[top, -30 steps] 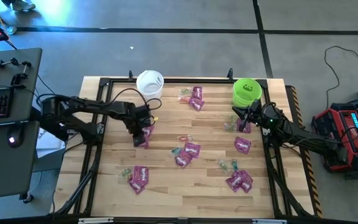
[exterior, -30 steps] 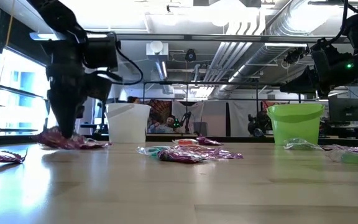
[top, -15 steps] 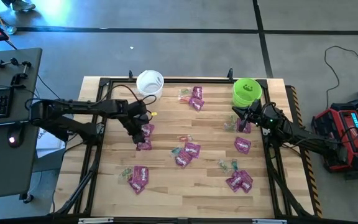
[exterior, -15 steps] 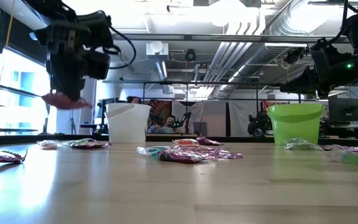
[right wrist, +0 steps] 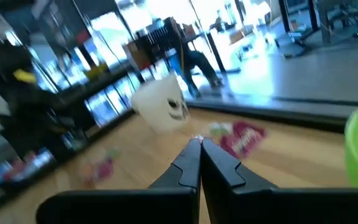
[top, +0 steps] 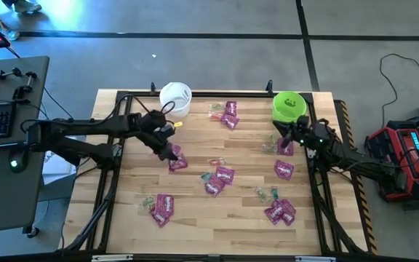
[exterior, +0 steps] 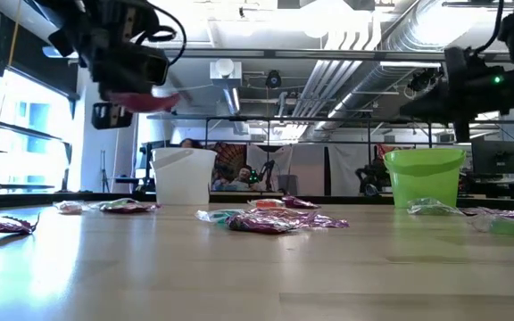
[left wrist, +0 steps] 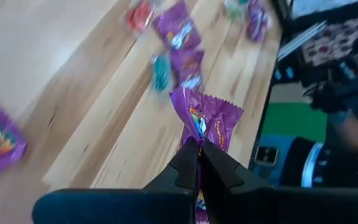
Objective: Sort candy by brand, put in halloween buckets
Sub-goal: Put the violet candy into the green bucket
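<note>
The left gripper pinches one purple packet, lifted near the white bucket. The right gripper sits pressed together beside the green bucket. Most candy lies scattered; sorting appears barely begun.

**Bright ceiling glare, blurred wrist views**

My overhead view is evenly lit, shadows soft. At table height, ceiling lights and a window flare, silhouetting my arms. Both my wrist views smear; the table looks washed-out.
</note>
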Tool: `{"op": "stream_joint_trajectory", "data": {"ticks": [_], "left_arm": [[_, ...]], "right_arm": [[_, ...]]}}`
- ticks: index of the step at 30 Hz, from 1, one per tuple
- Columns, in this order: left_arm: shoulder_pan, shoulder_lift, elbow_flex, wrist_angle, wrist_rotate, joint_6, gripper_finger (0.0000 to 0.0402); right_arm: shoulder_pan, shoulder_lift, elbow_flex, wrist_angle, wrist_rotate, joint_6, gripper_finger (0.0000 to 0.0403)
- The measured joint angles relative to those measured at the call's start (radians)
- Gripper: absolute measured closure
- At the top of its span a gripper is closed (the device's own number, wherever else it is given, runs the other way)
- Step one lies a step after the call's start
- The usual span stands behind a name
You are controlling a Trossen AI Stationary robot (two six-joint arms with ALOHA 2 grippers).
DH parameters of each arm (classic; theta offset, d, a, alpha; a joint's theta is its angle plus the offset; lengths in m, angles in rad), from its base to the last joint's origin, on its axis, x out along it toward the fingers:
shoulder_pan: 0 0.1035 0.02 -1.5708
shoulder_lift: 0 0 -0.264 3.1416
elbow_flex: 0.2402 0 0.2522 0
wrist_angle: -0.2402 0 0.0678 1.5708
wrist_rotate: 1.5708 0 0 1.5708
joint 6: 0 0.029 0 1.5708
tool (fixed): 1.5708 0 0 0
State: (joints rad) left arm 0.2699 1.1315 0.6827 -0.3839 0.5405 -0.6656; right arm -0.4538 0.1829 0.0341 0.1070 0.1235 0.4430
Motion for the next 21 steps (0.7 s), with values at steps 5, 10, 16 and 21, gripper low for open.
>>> {"op": "stream_joint_trajectory", "data": {"ticks": [5,10,16,21], "left_arm": [[0.015,0.016,0.000,0.092,-0.058,-0.021,0.0401],[0.065,0.035,0.000,0.247,-0.162,-0.059,0.0401],[0.125,0.079,0.000,0.508,-0.292,-0.126,0.0401],[0.144,0.143,0.000,0.727,-0.350,-0.126,0.0401]], "right_arm": [[0.000,0.000,0.000,0.088,0.003,0.013,0.0402],[0.000,0.000,0.000,0.093,0.020,0.143,0.0402],[0.023,0.017,0.003,0.251,-0.079,0.076,0.0402],[0.046,0.096,0.111,0.288,-0.079,0.031,0.0402]]}}
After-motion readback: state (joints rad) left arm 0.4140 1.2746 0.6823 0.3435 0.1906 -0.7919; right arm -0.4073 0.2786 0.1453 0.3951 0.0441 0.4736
